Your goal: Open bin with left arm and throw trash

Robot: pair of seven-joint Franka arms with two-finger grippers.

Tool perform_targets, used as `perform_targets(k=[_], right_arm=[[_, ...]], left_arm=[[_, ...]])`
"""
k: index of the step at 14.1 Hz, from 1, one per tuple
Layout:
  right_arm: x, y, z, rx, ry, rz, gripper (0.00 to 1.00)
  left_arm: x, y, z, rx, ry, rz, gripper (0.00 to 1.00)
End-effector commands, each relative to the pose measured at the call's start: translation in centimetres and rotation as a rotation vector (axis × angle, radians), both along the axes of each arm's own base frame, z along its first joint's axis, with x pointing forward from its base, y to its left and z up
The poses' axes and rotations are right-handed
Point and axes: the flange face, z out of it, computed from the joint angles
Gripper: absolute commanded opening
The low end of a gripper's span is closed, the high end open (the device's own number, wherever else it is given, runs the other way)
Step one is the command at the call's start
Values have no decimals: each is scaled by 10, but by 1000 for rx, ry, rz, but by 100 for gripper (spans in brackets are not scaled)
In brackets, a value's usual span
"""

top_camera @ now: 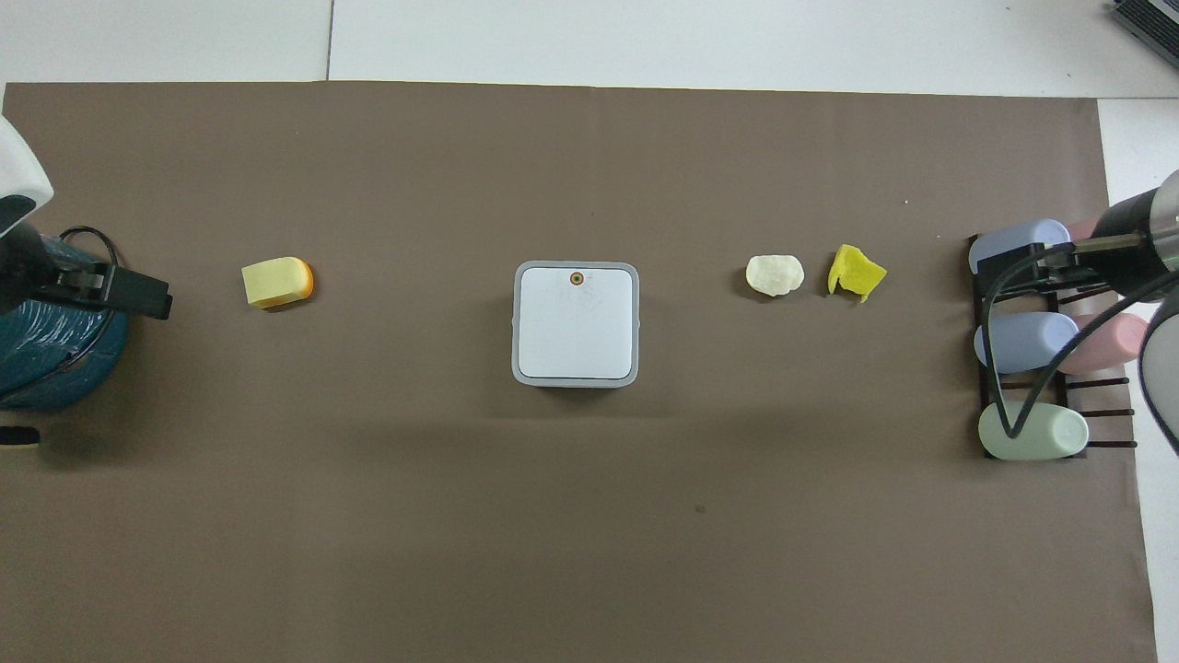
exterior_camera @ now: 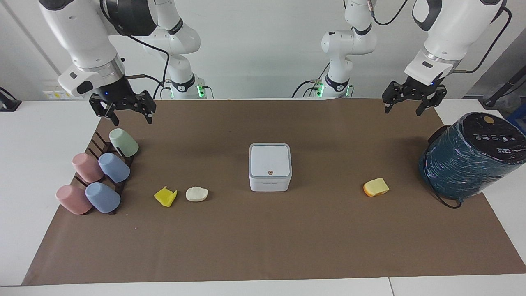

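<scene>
bin (exterior_camera: 270,166) closed, left tool (exterior_camera: 404,107) spread

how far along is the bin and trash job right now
Nothing is done yet. The bin has its lid shut, and the yellow scrap, cream lump and orange-edged wedge all lie on the mat. The left end effector and right end effector hang open, holding nothing.

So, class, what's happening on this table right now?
Nothing is being handled yet. The white bin sits closed mid-table. Three trash pieces lie on the mat: a yellow scrap and cream lump toward the right arm's end, an orange-edged wedge toward the left arm's. The left end effector hangs open and empty by the teal appliance; the right end effector hangs open over the cup rack.
</scene>
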Motion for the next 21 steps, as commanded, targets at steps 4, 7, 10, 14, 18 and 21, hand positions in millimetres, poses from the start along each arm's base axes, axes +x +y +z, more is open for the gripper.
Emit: perform_targets(k=[4,7,10,14,18,21], right_arm=[[-5,-3,3,22,3,-2,100],[-5,-2,2,22,6,-1,100],[-7,-2,-1,23,11,-3,100],[-6,-1,-1,23,8,-1,100],[-6,-1,-3,23,8,-1,100],[-6,-1,-3,23,6,0,100]], left_arm=[[-9,-17,1,-9,-24,-21,100],[-8,-44,3,-16,-68,-71,39],[-12,-73,-1,-22,-98,-123,0],[-28,-134,-29,-46,-182,-232,0],[-23,-203,-64,-91,-245,-265,0],[-12,-236,-99,-135,-258,-287,0]])
